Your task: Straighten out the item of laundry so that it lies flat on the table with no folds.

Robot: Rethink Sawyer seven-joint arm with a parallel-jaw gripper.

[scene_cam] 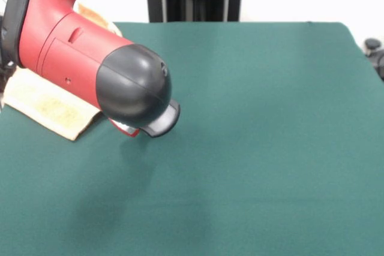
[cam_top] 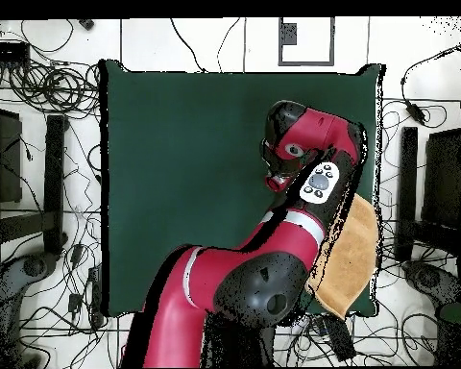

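From the front, my arm (scene_cam: pixel 72 52) fills the upper left: a glossy red shell ending in a rounded black cap, with a small grey and red piece jutting out beneath it. Behind it lies the towel (scene_cam: pixel 45 103), tan terry with a nubbly pile and a paler band near its edge. It sits at the left side of the table (scene_cam: pixel 258 148), with one corner showing below my arm and a scrap showing above it. The table cloth is dark green, matte and felt-like, smooth over the rest of its surface. My gripper is partly hidden here.

From overhead, my arm (cam_top: pixel 273 259) bends up from the bottom edge across the table (cam_top: pixel 177 173) and folds back over the right part. The towel (cam_top: pixel 354 255) appears as a long golden-orange strip with a rounded end, lying slantwise at the table's right edge, partly under my arm and reaching over that edge. Whether my gripper is apart or together I cannot tell.
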